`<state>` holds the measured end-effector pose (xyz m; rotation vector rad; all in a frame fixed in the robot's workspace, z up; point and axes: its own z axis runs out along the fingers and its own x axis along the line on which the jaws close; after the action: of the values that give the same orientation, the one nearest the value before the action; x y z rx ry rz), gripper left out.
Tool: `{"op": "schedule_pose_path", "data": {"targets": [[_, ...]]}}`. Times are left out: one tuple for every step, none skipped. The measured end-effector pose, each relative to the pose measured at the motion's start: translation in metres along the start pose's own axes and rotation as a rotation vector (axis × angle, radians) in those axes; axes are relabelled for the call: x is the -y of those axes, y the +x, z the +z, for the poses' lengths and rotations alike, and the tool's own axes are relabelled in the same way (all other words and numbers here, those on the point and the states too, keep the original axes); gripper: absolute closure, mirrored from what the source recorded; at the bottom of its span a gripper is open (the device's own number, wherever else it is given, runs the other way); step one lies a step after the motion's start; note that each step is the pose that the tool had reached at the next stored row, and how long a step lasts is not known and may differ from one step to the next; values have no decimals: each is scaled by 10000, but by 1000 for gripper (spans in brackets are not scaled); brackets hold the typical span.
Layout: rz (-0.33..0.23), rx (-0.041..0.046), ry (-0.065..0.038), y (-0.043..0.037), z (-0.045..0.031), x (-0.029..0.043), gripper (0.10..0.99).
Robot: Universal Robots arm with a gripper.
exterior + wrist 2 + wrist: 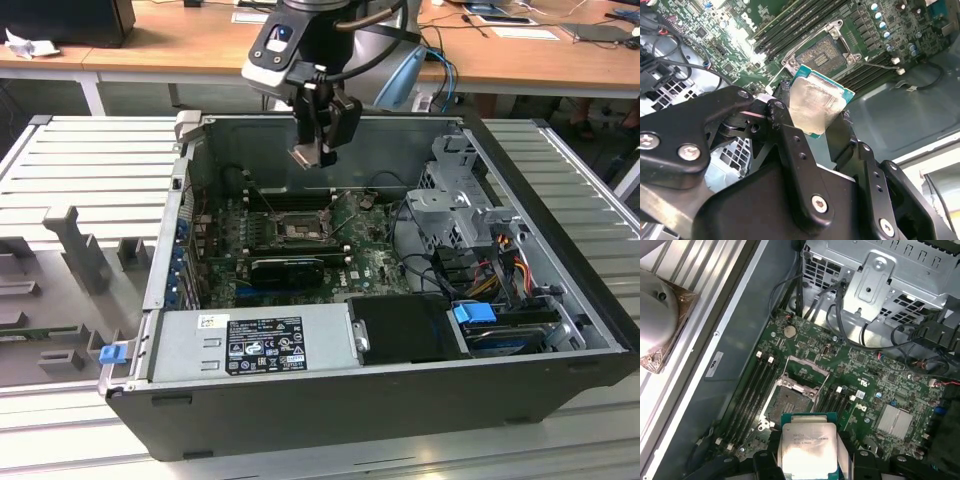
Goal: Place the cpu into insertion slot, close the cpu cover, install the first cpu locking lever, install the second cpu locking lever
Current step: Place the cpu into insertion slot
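My gripper (pixel 318 150) hangs above the open computer case, shut on the cpu (pixel 305 156). The chip is a flat square with a silvery top and a green edge, and both wrist views show it clamped between the two black fingers (pixel 790 145): cpu (pixel 815 102), cpu (pixel 807 447). Below it on the green board lies the insertion slot (pixel 788 401), a dark square socket with a metal rim, uncovered and with nothing in it. The cpu cover (pixel 805 374) stands tilted up at the socket's far side. The slot also appears in the exterior view (pixel 298 232) and in the second wrist view (pixel 827 55).
Long black memory slots (pixel 790 25) flank the socket. A black graphics card (pixel 288 270) lies in front of it. The power supply (pixel 265 345), a metal drive cage (pixel 450 210) and loose cables (pixel 495 265) crowd the case's near and right sides.
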<state>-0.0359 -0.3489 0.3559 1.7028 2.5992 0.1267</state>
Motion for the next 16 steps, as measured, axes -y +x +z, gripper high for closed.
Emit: {"op": "schedule_pose_path", "data": {"targets": [[84,7,-2,0,1,0,557],[146,12,-3,0,2,0,557],[220,18,-5,0,3,0,557],[280,24,-6,0,4,0,557],[334,28,-6,0,4,0,557],[394,33,-8,0,5,0,557],[469,40,-9,0,6,0,557],[528,45,-10,0,6,0,557],[651,55,-12,0,8,1,557],[767,65,-15,0,9,1,557],[862,74,-16,0,10,1,557],[959,82,-18,0,11,1,557],[1034,88,-19,0,12,1,557],[1087,93,-20,0,12,1,557],[1172,100,-22,0,13,1,557],[1271,108,-24,0,15,1,557]]}}
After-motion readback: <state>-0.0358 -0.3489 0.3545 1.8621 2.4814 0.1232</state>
